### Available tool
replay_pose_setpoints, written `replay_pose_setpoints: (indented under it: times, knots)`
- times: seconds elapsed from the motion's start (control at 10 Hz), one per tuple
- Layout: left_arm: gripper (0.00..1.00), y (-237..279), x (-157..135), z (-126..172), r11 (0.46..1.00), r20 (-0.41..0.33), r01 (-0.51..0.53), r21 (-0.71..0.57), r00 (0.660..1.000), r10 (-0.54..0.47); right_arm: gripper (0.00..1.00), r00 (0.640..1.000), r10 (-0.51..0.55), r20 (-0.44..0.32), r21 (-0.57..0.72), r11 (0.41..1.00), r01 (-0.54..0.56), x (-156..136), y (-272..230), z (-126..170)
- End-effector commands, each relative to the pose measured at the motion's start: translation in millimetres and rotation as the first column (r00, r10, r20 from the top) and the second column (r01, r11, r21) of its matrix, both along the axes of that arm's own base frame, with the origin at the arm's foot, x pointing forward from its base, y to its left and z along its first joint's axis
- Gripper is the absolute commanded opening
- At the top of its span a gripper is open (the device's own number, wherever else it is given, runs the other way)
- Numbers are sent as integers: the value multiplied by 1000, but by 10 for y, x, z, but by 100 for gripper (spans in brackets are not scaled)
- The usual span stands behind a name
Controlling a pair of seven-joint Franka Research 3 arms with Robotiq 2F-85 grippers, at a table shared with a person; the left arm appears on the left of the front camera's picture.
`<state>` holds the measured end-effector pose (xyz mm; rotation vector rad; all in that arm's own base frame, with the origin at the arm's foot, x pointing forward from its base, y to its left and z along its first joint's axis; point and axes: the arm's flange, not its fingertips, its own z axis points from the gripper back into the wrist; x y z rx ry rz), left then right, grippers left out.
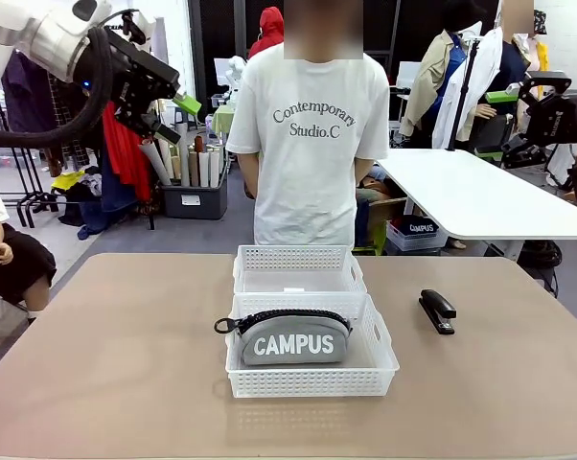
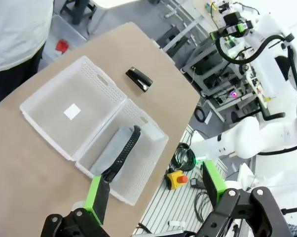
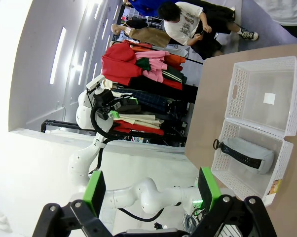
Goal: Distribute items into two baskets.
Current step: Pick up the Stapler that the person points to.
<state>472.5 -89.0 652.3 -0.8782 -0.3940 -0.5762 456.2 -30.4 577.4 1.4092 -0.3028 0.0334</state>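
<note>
Two white lattice baskets stand end to end mid-table. The near basket (image 1: pixel 312 381) holds the grey "CAMPUS" pouch (image 1: pixel 293 341), standing upright. The far basket (image 1: pixel 298 257) holds nothing. A black stapler (image 1: pixel 437 310) lies on the tabletop to the right of the baskets. My left gripper (image 1: pixel 176 117) hangs open high at the upper left, away from the table. My right gripper (image 1: pixel 496 125) is open high at the upper right. From above, the left wrist view shows the left gripper (image 2: pixel 156 190), pouch (image 2: pixel 116 153) and stapler (image 2: pixel 139 79); the right wrist view shows the right gripper (image 3: pixel 151 190) and pouch (image 3: pixel 247 154).
A person in a white T-shirt (image 1: pixel 308 144) stands at the table's far edge, right behind the baskets. The tan tabletop (image 1: pixel 126 364) is bare left of the baskets. A white table (image 1: pixel 480 196) and storage boxes lie beyond.
</note>
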Motion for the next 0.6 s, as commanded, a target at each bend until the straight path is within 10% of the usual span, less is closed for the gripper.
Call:
replay_pose_setpoints:
  times: [0.0,0.3,0.5]
  knots:
    - [100,-71,6,38,999,4,24,22,1000,-24,100,1000,2,1,-2,1000,-2,-13,10,12]
    - [100,-86,-11,2,1000,2,16,7,1000,-16,100,1000,2,1,-2,1000,-2,-13,10,12]
    - [100,164,141,-17,982,-278,-149,-118,954,111,100,1000,2,1,-2,1000,-2,-13,10,12]
